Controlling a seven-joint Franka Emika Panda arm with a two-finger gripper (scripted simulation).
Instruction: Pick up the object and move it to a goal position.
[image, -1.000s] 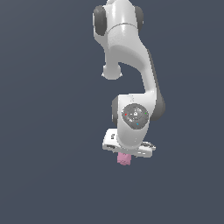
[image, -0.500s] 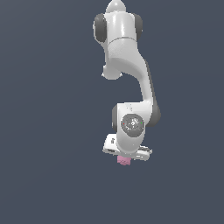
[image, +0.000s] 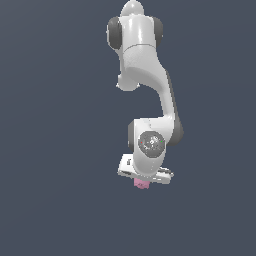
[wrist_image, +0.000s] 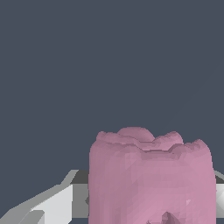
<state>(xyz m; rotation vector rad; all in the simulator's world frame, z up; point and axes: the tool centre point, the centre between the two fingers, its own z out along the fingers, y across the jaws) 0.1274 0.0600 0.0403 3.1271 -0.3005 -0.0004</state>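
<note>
The white, glossy, jointed robot arm (image: 150, 90) hangs from the top of the exterior view against a plain dark grey-blue background (image: 55, 130). Its round wrist housing (image: 150, 145) faces the camera, and the flat white hand body lies tilted just beneath it.

The white gripper (image: 142, 183) points downward. It is pinching the small pink, lumpy, roughly cube-shaped object (image: 141, 184), which protrudes directly below the hand body. Only the lower part of the object shows in the exterior view; the fingers themselves are too small to resolve there.

In the wrist view, the object (wrist_image: 151, 177) fills the space between the fingers. Its surface shows ridged folds along the far edge. A white and grey finger (wrist_image: 48, 205) sits against one flank, and a sliver of the opposite finger shows at the other flank. The object is still resting on the ground.
</note>
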